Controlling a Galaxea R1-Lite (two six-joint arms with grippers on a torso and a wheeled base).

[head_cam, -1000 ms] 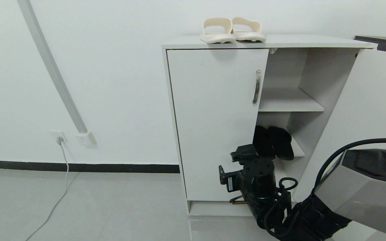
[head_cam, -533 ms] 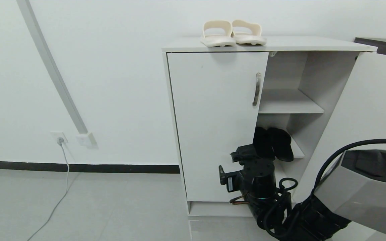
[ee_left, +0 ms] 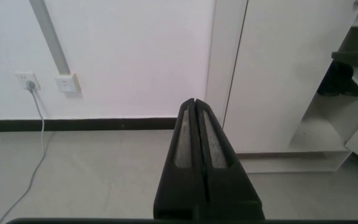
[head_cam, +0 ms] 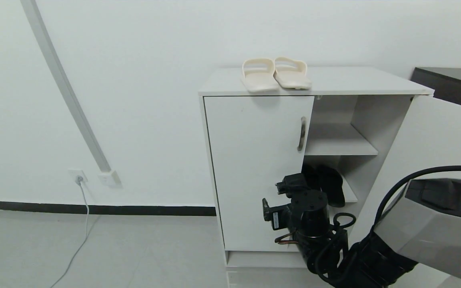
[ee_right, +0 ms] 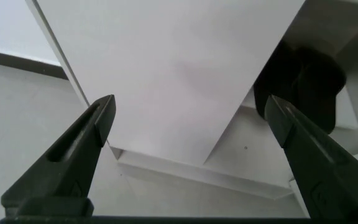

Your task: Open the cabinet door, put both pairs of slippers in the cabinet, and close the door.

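Head view shifted since before, cream slippers (head_cam: 275, 75) unmoved atop cabinet (head_cam: 254, 168), left jaws closed, right jaws open.

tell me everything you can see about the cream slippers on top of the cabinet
The cream slippers are a matching pair of open slides, each a flat sole with one wide arched strap, and look like smooth moulded foam or rubber. They lie sole down, side by side and close together, on the white top of the cabinet, above the closed door. Their strap ends lie toward the wall and their flat ends reach the top's front edge. Nothing but the cabinet top touches them.
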